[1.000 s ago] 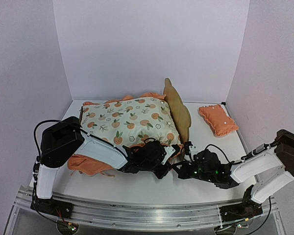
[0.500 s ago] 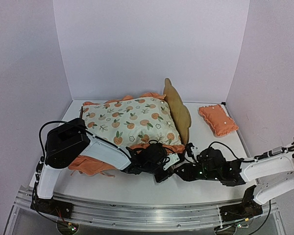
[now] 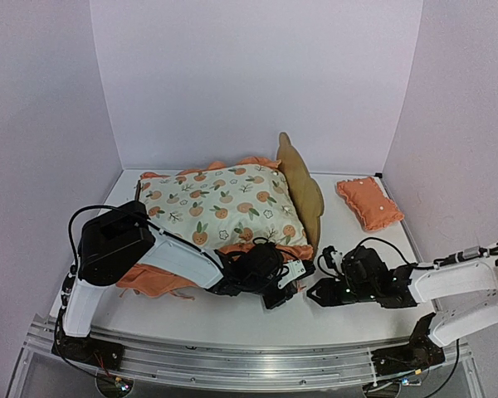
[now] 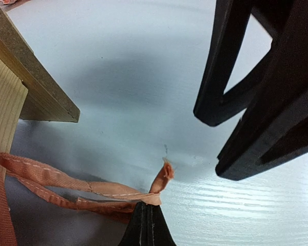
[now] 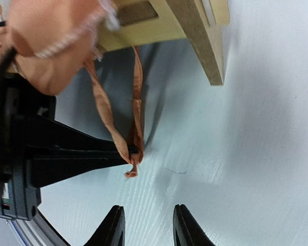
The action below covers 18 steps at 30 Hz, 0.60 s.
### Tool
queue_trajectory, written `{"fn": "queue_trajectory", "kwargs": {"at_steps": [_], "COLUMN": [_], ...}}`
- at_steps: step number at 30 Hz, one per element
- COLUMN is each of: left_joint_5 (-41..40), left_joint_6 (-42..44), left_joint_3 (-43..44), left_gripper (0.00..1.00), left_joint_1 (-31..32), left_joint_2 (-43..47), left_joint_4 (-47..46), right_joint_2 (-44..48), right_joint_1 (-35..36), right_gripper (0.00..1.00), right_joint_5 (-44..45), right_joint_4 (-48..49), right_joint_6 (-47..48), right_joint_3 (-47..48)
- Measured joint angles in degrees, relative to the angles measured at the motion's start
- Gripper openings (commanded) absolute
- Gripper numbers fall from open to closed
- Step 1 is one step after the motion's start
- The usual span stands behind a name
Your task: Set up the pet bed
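Pet bed [image 3: 304,192]: light plywood frame standing at the back left of the white table [image 3: 232,322], its scalloped headboard upright at the right-hand end.
Mattress pad [image 3: 220,203]: orange-print and ruffled. It lies on the bed frame and covers most of it, and its orange frill spills over the near rail onto the table.
Pillow [image 3: 369,201]: small and orange, flat on the table to the right of the headboard and apart from the bed.
Ribbon tie [image 4: 100,193]: a thin orange strip trailing from under the bed's near corner across the table. It seems to belong to the pad's frill, though the join is hidden.
Left gripper [image 4: 148,211]: low at the bed's near right corner, jaws pressed together on the frayed free end of the ribbon tie.
Right gripper [image 5: 148,214]: low over the table facing the left gripper, fingers spread with only bare table between them, just short of the ribbon end.
Bed corner: in the right wrist view the plywood leg stands just beyond the ribbon.
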<state>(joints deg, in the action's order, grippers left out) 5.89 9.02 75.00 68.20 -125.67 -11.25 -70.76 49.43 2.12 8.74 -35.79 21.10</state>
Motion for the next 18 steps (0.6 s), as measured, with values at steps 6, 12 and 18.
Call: {"fn": "queue_trajectory", "kwargs": {"at_steps": [6,12,18], "left_joint_5": [-0.02,-0.04,-0.04], "left_joint_6": [0.0,0.0,0.0], "left_joint_3": [0.0,0.0,0.0], "left_gripper": [0.0,0.0,0.0], "left_joint_1": [0.0,0.0,0.0], "left_joint_2": [-0.09,-0.09,-0.09], "left_joint_4": [-0.28,-0.3,-0.32], "right_joint_2": [-5.43,-8.07,-10.32], "right_joint_1": [-1.08,-1.79,-2.84], "right_gripper": [0.36,0.29,0.22], "right_joint_5": [-3.38,-3.69,-3.87], "right_joint_4": [4.29,9.81,12.81], "right_joint_6": [-0.49,-0.93,-1.79], "right_joint_3": [0.0,0.1,0.15]}}
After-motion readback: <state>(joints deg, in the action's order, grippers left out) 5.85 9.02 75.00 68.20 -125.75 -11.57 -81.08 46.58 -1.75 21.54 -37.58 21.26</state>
